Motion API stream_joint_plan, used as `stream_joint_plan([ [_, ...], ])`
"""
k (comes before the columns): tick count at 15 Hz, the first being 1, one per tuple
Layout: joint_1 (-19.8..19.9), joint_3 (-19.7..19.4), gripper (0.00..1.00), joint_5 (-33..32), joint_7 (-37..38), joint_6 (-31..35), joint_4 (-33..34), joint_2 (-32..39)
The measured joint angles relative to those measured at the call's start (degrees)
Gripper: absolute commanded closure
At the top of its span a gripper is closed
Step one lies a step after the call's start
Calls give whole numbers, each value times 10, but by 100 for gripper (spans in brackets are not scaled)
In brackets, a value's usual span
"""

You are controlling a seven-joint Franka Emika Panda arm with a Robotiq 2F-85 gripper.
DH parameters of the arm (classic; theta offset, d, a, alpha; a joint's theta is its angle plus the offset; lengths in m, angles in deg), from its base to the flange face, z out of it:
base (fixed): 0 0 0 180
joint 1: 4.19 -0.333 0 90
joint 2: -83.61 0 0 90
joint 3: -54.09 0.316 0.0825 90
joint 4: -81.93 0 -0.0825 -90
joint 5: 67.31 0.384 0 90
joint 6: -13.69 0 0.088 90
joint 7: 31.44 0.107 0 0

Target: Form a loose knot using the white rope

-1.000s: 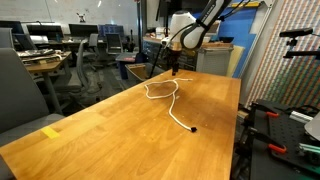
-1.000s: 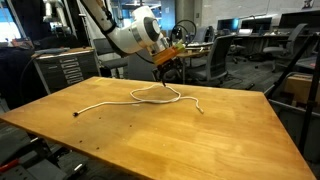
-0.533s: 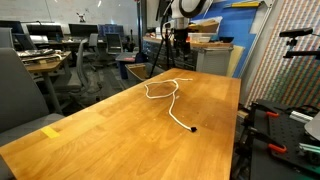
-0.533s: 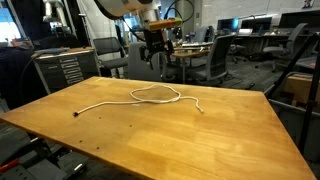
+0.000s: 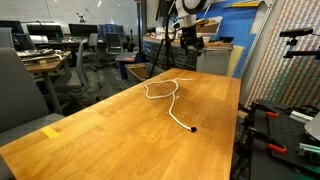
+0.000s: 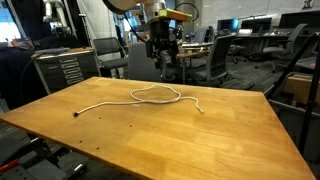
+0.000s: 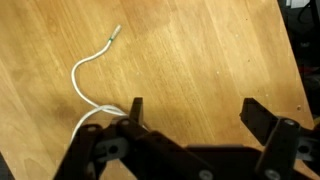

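The white rope [image 5: 165,95] lies on the wooden table [image 5: 110,130] with a loop at its far part and a tail running toward the near edge, ending in a dark tip [image 5: 192,129]. It shows in both exterior views [image 6: 150,95]. In the wrist view one rope end [image 7: 88,68] curves up left of the jaws. My gripper [image 6: 163,52] hangs well above the loop, open and empty; it also shows in an exterior view [image 5: 187,38] and in the wrist view [image 7: 192,108].
The table's right edge [image 5: 238,120] borders a perforated wall and equipment. A yellow tape patch [image 5: 51,131] lies near the front left. Office chairs [image 6: 225,60] and desks stand behind the table.
My gripper has risen from the rope loop to well above the table. The rope lies where it was left, with the loop unchanged.
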Motion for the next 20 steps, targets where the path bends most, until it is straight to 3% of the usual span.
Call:
stream_joint_plan([
  [6, 13, -1, 0, 123, -219, 3, 1, 0],
  [9, 16, -1, 0, 193, -284, -64, 19, 0],
  [12, 15, -1, 0, 203, -290, -81, 29, 0],
  [14, 10, -7, 0, 203, -273, -56, 23, 4],
  [20, -37, -8, 0, 196, -151, 174, -83, 16],
])
